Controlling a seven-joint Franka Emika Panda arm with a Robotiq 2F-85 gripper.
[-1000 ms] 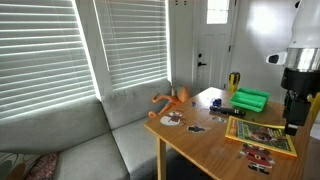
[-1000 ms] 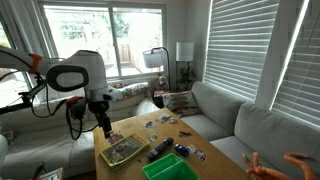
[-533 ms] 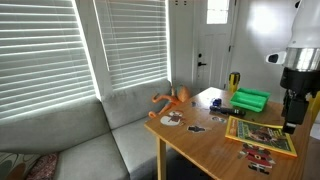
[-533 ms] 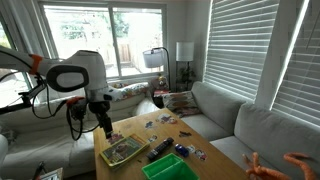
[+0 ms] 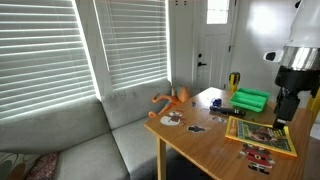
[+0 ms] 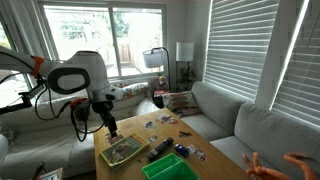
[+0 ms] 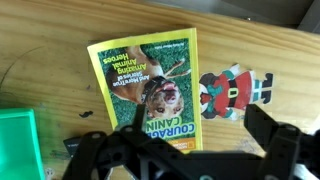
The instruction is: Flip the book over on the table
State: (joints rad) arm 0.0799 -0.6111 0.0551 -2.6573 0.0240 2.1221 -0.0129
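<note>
The book [image 7: 145,85] lies flat on the wooden table [image 7: 265,45], yellow cover up, with a dog picture on it. It also shows in both exterior views [image 5: 262,134] [image 6: 123,150]. My gripper [image 7: 200,140] is open and empty, hovering above the book's near edge. One finger is over the cover and the other is over bare wood. In both exterior views the gripper [image 5: 283,118] [image 6: 112,128] hangs just above the book, apart from it.
A bright green box [image 5: 251,100] [image 6: 165,168] [image 7: 15,140] stands next to the book. A Santa picture card [image 7: 232,90] lies beside the book, and more cards [image 5: 195,127] are scattered on the table. A grey sofa [image 5: 100,140] stands along the table.
The gripper has shifted a little sideways over the book. The book and cards have not moved.
</note>
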